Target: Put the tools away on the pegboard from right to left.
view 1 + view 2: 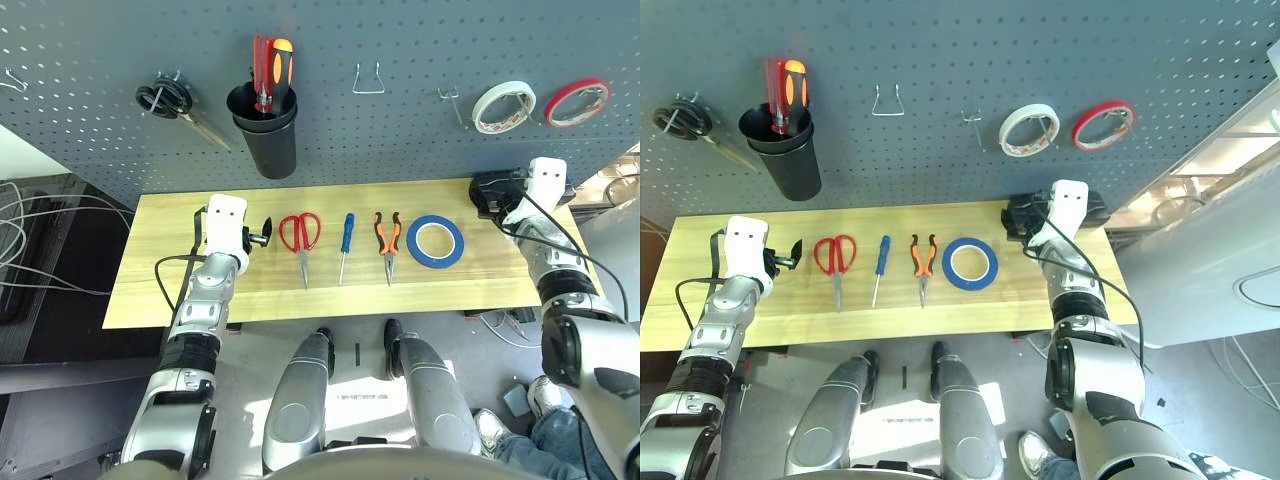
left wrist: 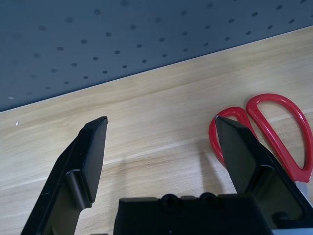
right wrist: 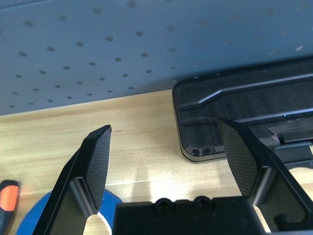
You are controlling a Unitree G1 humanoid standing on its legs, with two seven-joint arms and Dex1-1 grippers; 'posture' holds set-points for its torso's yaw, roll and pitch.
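- Worktop (image 1: 150, 290): a pale wooden board in front of the pegboard (image 1: 400, 40); all four tools lie on it in a row, none yet hung.
- Tools, from the robot's right to its left: blue tape ring (image 1: 435, 241), orange-and-black pliers (image 1: 387, 240), blue-handled screwdriver (image 1: 345, 243), red-handled scissors (image 1: 301, 238).
- Right hand (image 1: 488, 192): jaws spread wide and empty, hovering near the back right corner of the worktop, beside a black device (image 3: 244, 112); the tape ring lies just to its inner side.
- Left hand (image 1: 262, 234): jaws likewise wide and empty, held low beside the red scissors' loops.
- Pegboard fittings: a bare wire hook (image 1: 368, 80), a smaller hook (image 1: 452, 103) beside the white tape roll (image 1: 503, 106) and red tape roll (image 1: 577, 101), a black cup (image 1: 266, 128) holding a red screwdriver, and black-handled scissors (image 1: 170, 103) already hanging.
- Step in hand (judged): the order runs right to left, so the tape ring comes first and suits the right hand.
- Advice: bring one finger inside the ring and one outside, pinch the wall at a single point, lift it clear of the pliers, then slip the open centre over a free hook before letting go.
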